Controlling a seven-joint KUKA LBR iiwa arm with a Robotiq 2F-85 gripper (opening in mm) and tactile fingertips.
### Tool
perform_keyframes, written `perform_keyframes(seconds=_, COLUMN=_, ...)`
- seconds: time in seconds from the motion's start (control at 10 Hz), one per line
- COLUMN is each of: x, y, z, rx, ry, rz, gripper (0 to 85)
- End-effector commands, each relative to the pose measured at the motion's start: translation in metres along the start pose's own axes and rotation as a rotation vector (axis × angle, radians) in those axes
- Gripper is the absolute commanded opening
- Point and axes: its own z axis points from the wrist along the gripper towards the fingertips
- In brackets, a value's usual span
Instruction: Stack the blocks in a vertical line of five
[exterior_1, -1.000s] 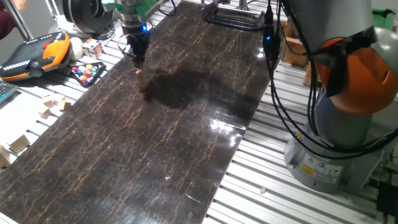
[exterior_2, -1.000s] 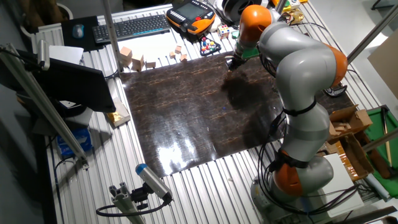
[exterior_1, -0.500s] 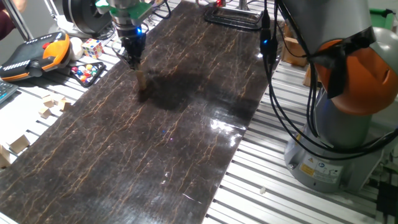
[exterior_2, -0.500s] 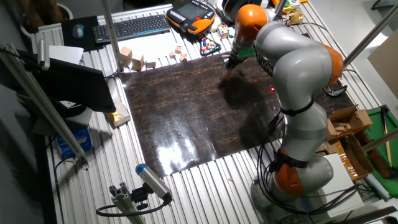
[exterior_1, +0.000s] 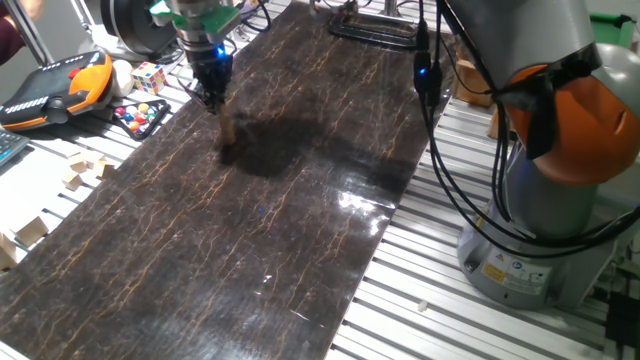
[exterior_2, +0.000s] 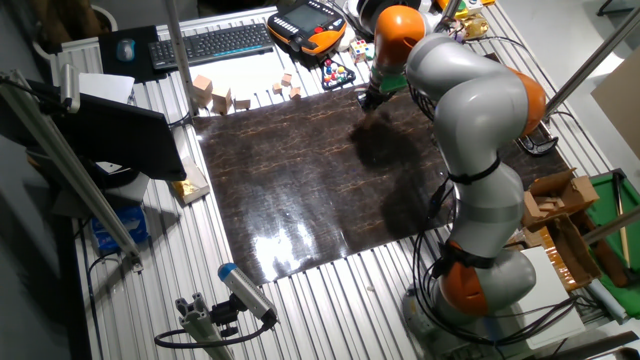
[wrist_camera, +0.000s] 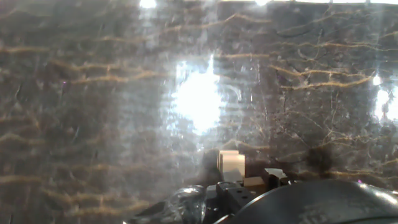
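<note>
A thin upright stack of tiny tan blocks (exterior_1: 226, 128) hangs over the dark marbled board (exterior_1: 250, 230), near its far left edge. My gripper (exterior_1: 213, 98) holds the stack. In the hand view the pale top of the stack (wrist_camera: 231, 165) sits just beyond the fingertips. A small tan block (wrist_camera: 253, 182) fills the gap between the two dark fingers (wrist_camera: 227, 189), so the gripper (wrist_camera: 251, 183) looks shut on it. In the other fixed view the gripper (exterior_2: 368, 96) is at the board's far edge and the stack is too small to make out.
Left of the board lie a multicoloured puzzle cube (exterior_1: 149, 76), an orange teach pendant (exterior_1: 55, 88) and larger pale wooden blocks (exterior_1: 85, 170). A black clamp (exterior_1: 372, 28) lies at the board's far end. The robot base (exterior_1: 560, 200) and cables (exterior_1: 440, 150) stand on the right.
My gripper has barely moved and still holds the stack. The stack has barely moved either.
</note>
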Motion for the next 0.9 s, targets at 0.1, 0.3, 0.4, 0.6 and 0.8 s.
perform_keyframes(seconds=0.1, x=0.0005, y=-0.0009, z=0.003, rx=0.001, ry=0.002, rz=0.0, gripper=1.0)
perform_keyframes(seconds=0.3, x=0.0005, y=-0.0005, z=0.0056, rx=-0.003, ry=0.003, rz=0.002, gripper=1.0)
perform_keyframes(seconds=0.4, x=0.0006, y=-0.0006, z=0.0056, rx=-0.005, ry=0.005, rz=0.002, gripper=1.0)
perform_keyframes(seconds=0.6, x=0.0007, y=-0.0004, z=0.0057, rx=-0.008, ry=0.009, rz=0.002, gripper=1.0)
perform_keyframes(seconds=0.8, x=0.0012, y=-0.0004, z=0.0068, rx=-0.009, ry=0.012, rz=0.002, gripper=1.0)
